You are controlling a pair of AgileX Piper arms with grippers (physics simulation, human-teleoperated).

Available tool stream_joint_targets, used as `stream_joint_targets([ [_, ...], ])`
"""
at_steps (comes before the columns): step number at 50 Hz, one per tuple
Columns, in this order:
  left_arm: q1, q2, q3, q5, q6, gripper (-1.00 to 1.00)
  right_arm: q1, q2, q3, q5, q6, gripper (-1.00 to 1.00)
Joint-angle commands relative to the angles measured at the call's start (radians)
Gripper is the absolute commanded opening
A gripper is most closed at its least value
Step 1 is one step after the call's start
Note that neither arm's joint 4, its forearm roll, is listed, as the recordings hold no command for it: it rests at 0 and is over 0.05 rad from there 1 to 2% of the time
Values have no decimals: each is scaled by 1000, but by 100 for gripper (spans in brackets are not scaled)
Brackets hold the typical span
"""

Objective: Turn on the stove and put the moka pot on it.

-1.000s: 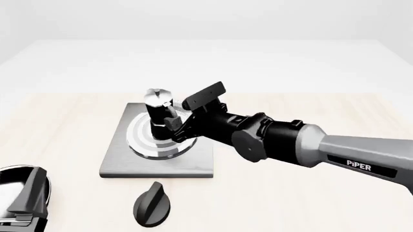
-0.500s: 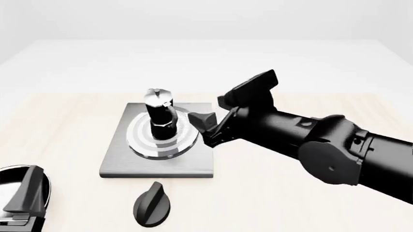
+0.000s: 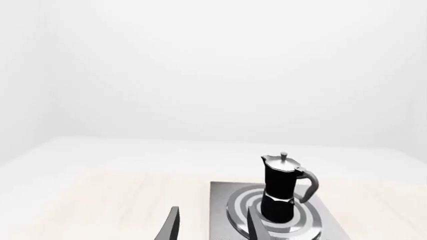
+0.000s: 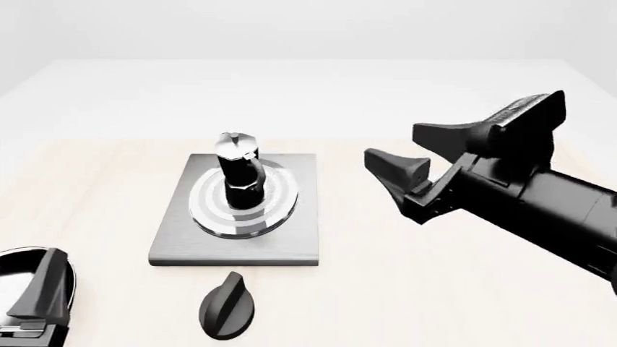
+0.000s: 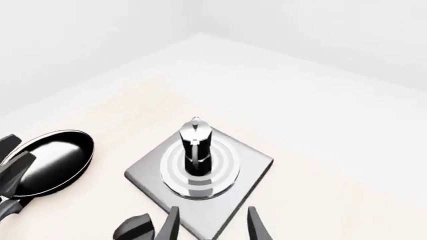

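The moka pot (image 4: 236, 170), black with a silver lid, stands upright on the silver burner rings of the grey stove (image 4: 183, 238). My right gripper (image 4: 392, 143) hangs open and empty above the table, well to the right of the stove. The right wrist view looks down past its fingers on the moka pot (image 5: 195, 150) and the stove (image 5: 150, 180). My left gripper (image 3: 212, 227) is open with nothing between its fingers. It faces the moka pot (image 3: 279, 192) and the stove (image 3: 220, 200) from a distance, at the table's front left corner.
A black oval knob (image 4: 227, 305) lies on the table just in front of the stove, also visible as the knob (image 5: 133, 227). A shiny black pan (image 5: 50, 162) sits at the front left, by the left arm, with its rim (image 4: 19, 253) showing in the front view.
My right gripper has drawn back from the moka pot's handle, moving right and upward with its fingers spread. The pot stays standing on the burner. The left arm has hardly moved.
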Motion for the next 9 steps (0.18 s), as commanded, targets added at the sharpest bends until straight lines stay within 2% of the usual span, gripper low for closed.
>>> stream_joint_targets([
  [1,-7,0,0,15,-4,100,-134,-218,118,-86,-25,100],
  [6,-4,0,0,28,-10,100,-194,-280,165,-122,-4,100],
  [9,0,0,0,37,-17,100,-248,-329,202,-141,30,100],
])
